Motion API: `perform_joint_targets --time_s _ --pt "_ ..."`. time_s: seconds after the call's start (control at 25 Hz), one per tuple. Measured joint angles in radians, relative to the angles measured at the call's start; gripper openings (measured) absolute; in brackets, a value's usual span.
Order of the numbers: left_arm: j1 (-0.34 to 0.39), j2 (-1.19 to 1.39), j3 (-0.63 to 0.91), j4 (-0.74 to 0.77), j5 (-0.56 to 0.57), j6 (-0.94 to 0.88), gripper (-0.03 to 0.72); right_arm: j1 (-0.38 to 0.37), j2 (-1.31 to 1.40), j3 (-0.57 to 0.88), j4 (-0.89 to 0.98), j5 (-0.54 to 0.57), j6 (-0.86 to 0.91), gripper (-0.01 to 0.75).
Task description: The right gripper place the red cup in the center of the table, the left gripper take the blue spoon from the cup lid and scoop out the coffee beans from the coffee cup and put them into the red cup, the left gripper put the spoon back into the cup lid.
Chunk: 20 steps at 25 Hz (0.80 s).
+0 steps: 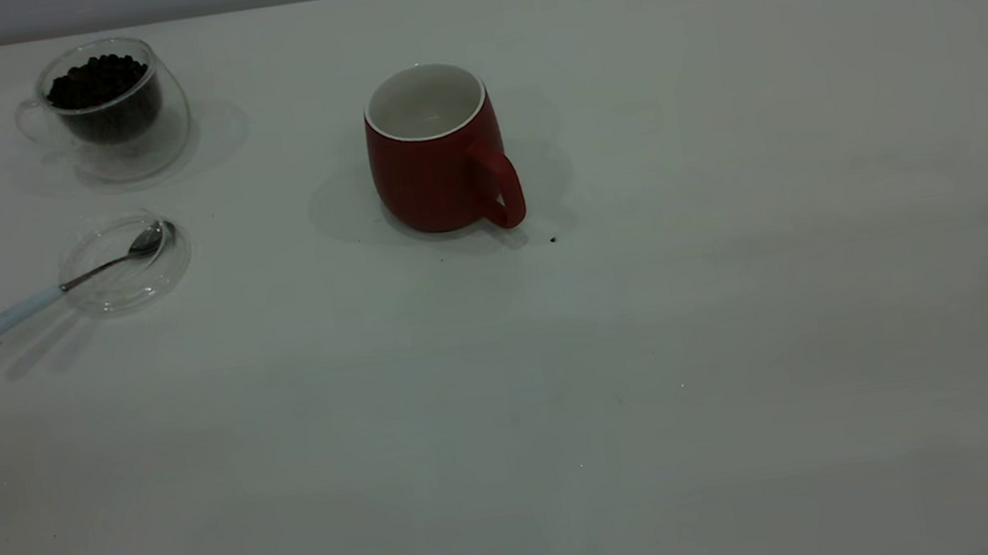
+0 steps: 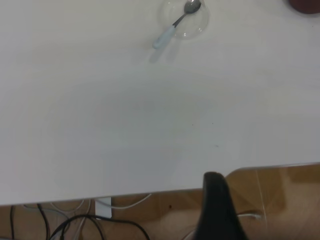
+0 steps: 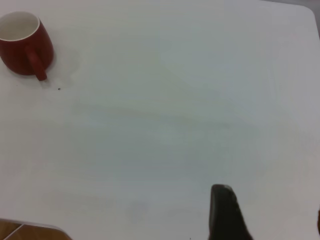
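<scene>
The red cup (image 1: 432, 153) stands upright near the middle of the table (image 1: 653, 343), handle to the right and toward the camera, and its white inside looks empty; it also shows in the right wrist view (image 3: 22, 45). The coffee cup (image 1: 106, 108) holds the coffee beans (image 1: 97, 79) at the far left. In front of it lies the cup lid (image 1: 125, 263) with the blue spoon (image 1: 62, 288) resting in it, handle sticking out over the rim. Neither arm shows in the exterior view. My left gripper (image 2: 267, 210) hangs off the table's edge, far from the spoon (image 2: 172, 27). My right gripper (image 3: 270, 205) hovers over bare table, open and empty.
A small dark speck (image 1: 552, 239) lies on the table just right of the red cup's handle. Below the table edge in the left wrist view are a wooden floor (image 2: 280, 195) and cables (image 2: 75, 225).
</scene>
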Motion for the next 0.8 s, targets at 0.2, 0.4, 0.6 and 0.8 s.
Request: perform_joint_targets --time_s 0.2,0.4,0.6,0.8 --pt "0.045 -0.12 0.0 0.003 0.005 0.0 0.559 0.0 0.0 0.0 0.0 0.0 0.0 0.466" --pt "0.048 -0.123 0.0 0.004 0.008 0.0 0.559 0.0 0.0 0.0 0.0 0.0 0.0 0.466" --pt "0.048 -0.123 0.0 0.005 0.008 0.0 0.559 0.0 0.0 0.0 0.0 0.0 0.0 0.466" --pt "0.048 -0.123 0.0 0.006 0.008 0.0 0.559 0.0 0.0 0.0 0.0 0.0 0.0 0.466"
